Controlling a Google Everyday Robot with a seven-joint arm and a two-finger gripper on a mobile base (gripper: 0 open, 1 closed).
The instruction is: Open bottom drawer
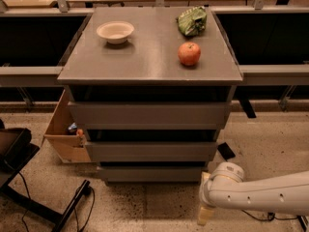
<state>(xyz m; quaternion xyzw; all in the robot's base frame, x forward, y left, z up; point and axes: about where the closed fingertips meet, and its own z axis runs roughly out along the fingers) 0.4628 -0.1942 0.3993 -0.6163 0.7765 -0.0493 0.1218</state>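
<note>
The grey cabinet has three handleless drawer fronts. The bottom drawer (150, 173) is the narrowest panel, low at the cabinet's foot, and it sits shut in line with the others. My gripper (205, 211) hangs at the end of the white arm, low by the floor, just right of and in front of the bottom drawer's right corner. It does not touch the drawer.
On the cabinet top (145, 57) stand a white bowl (115, 32), a red apple (189, 53) and a green bag (192, 21). A cardboard box (65, 134) stands on the floor at the left. A black chair base (29, 178) lies at the lower left.
</note>
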